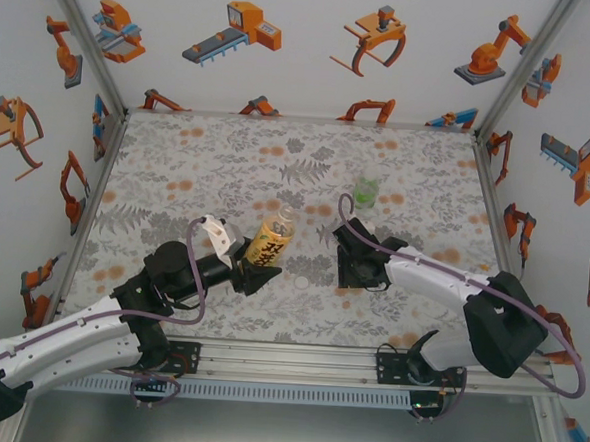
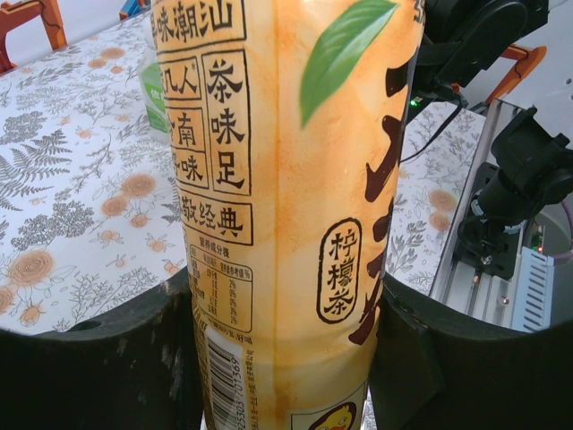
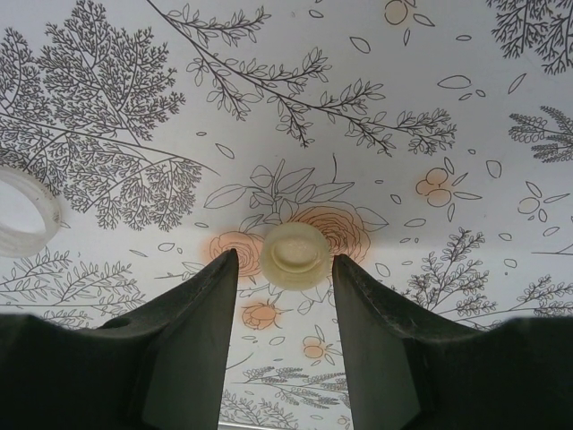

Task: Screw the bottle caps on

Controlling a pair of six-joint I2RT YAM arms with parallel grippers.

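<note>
Bottle cap (image 3: 295, 255) flat on table (image 3: 466, 116), axis upright, between jaws of right tool (image 3: 285, 269)

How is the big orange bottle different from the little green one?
The orange tea bottle is larger and gripped by the left gripper; the small green bottle stands free on the table, farther back. The tea bottle looks amber, the other pale green. Both are bottles.

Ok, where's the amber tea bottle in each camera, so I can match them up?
Top external: amber tea bottle near table centre, in the left gripper.
Left wrist: the bottle fills the middle, between the fingers.
Right wrist: faces the floral tablecloth and a pale cap.
Shared landmark: that tablecloth.
</note>
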